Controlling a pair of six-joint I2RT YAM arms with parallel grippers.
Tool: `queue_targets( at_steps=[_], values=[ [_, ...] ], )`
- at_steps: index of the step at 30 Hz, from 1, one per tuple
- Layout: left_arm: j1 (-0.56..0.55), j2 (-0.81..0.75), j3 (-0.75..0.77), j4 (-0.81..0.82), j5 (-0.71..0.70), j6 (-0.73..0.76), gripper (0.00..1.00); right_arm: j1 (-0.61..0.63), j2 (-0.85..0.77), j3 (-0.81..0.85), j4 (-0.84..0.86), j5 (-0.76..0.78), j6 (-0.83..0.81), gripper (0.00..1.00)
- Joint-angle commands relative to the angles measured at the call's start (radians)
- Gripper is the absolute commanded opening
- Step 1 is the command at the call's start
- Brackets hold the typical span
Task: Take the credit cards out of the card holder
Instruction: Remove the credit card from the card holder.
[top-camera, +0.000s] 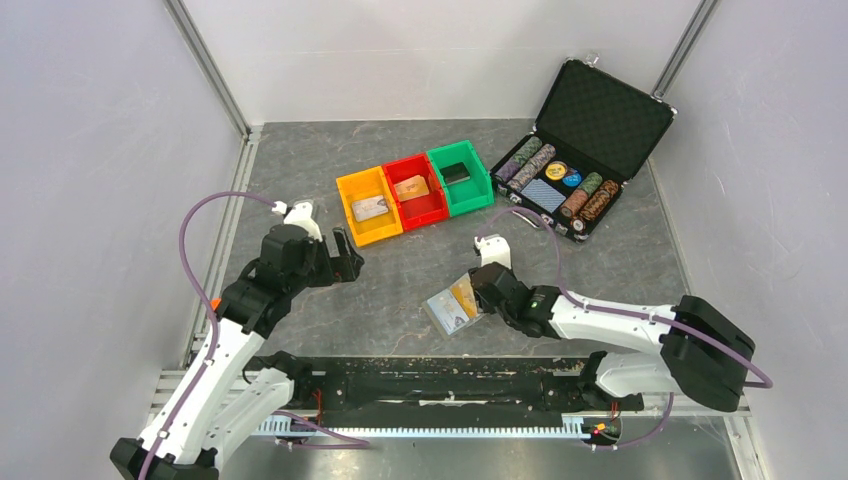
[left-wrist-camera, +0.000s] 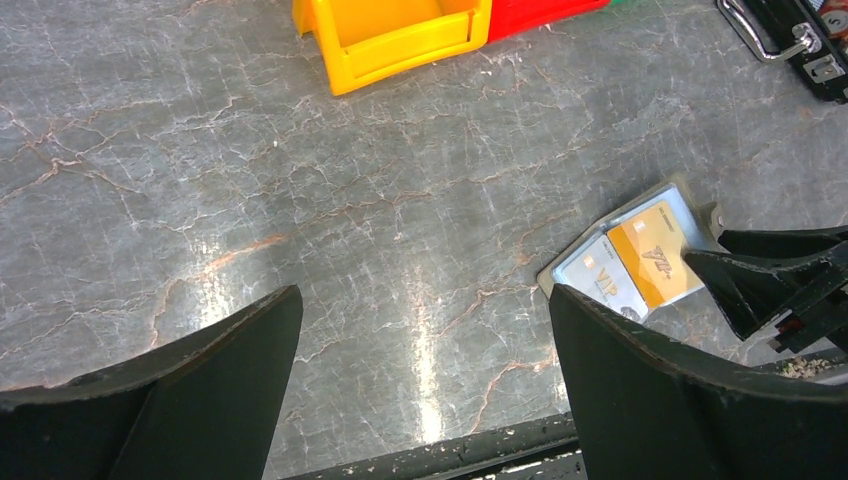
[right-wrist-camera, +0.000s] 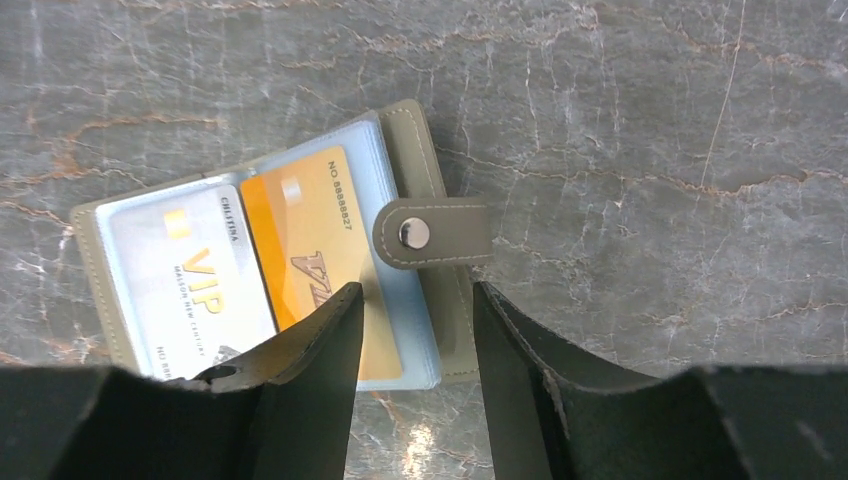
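Note:
The card holder (top-camera: 452, 306) lies open on the table, grey outside with light-blue sleeves. In the right wrist view (right-wrist-camera: 412, 150) it shows a white VIP card (right-wrist-camera: 190, 275) on the left, an orange card (right-wrist-camera: 305, 230) on the right, and a snap strap (right-wrist-camera: 440, 232). My right gripper (right-wrist-camera: 415, 300) is narrowly open just above the holder's right edge, its left finger over the orange card. It also shows in the top view (top-camera: 480, 297). My left gripper (top-camera: 345, 256) is open and empty over bare table (left-wrist-camera: 422, 300), left of the holder (left-wrist-camera: 640, 262).
A yellow bin (top-camera: 358, 177), a red bin (top-camera: 405, 160) and a green bin (top-camera: 480, 190) stand in a row at the back; the yellow and red each hold a card. An open black chip case (top-camera: 600, 110) stands at the back right. A black rail runs along the near edge.

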Motion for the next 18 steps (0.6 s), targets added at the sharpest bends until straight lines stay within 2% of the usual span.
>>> queue_targets(
  at_steps=[1,11,18],
  values=[
    [-0.001,0.009,0.003,0.009,0.027,0.031,1.00,-0.029,0.001,-0.030,0.059,-0.048,-0.018,0.47],
    [-0.002,0.001,0.000,0.039,0.122,0.052,0.97,-0.059,0.044,-0.129,0.156,-0.163,0.019,0.42],
    [-0.003,0.031,-0.004,0.065,0.255,0.013,0.86,-0.060,0.030,-0.224,0.287,-0.301,0.108,0.36]
  ],
)
